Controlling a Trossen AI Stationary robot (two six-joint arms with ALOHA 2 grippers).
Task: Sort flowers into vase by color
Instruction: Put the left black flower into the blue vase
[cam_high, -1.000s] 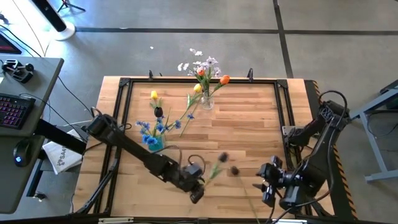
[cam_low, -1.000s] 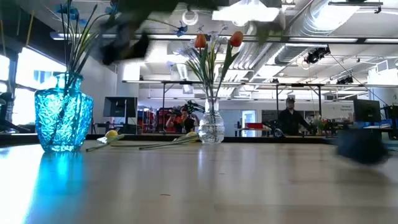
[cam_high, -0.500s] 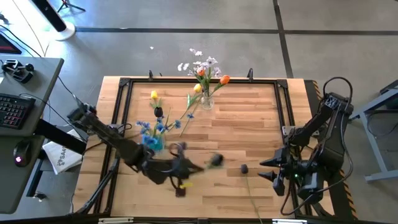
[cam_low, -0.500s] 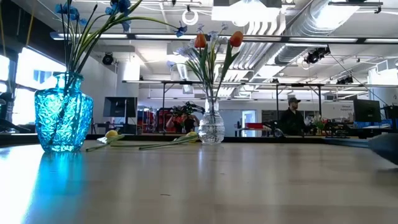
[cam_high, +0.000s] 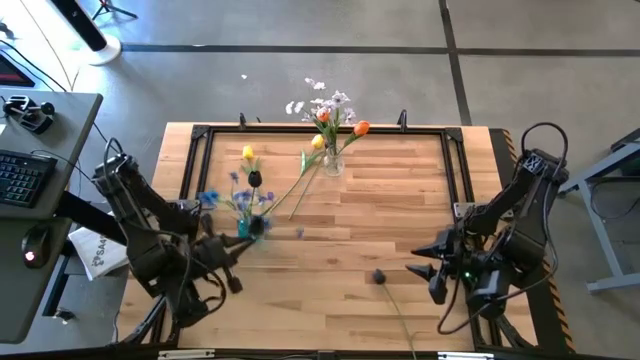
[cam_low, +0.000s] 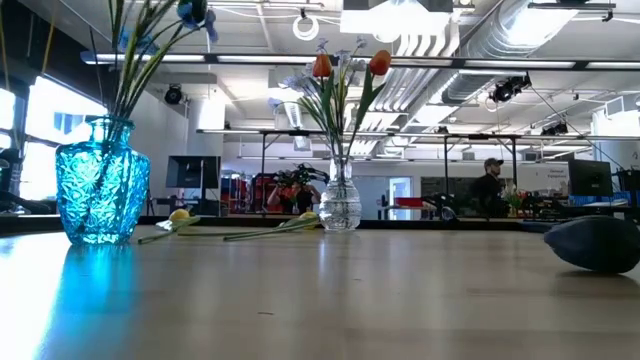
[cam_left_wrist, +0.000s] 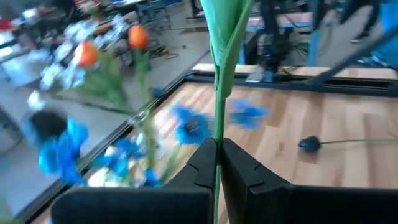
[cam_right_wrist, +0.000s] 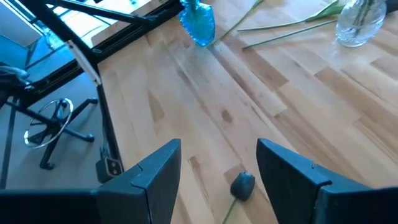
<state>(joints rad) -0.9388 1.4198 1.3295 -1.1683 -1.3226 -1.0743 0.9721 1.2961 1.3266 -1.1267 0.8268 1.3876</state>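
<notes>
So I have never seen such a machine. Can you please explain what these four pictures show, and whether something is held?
Two dark robot arms work at a wooden table. One picture looks straight down, one looks level across the tabletop, and two come from cameras on the wrists. The left gripper is shut on a green stem. The right gripper is open and empty, above a dark purple tulip lying on the wood. A blue vase holds blue blossoms; a clear vase holds orange tulips and pale sprigs. Two more flowers lie between the vases.

Overhead straight down; tabletop level toward twelve o'clock; wrists close over fingers. Shared by all but the left wrist: blue vase (cam_high: 250, 228) (cam_low: 100, 180) (cam_right_wrist: 198, 23).
</notes>
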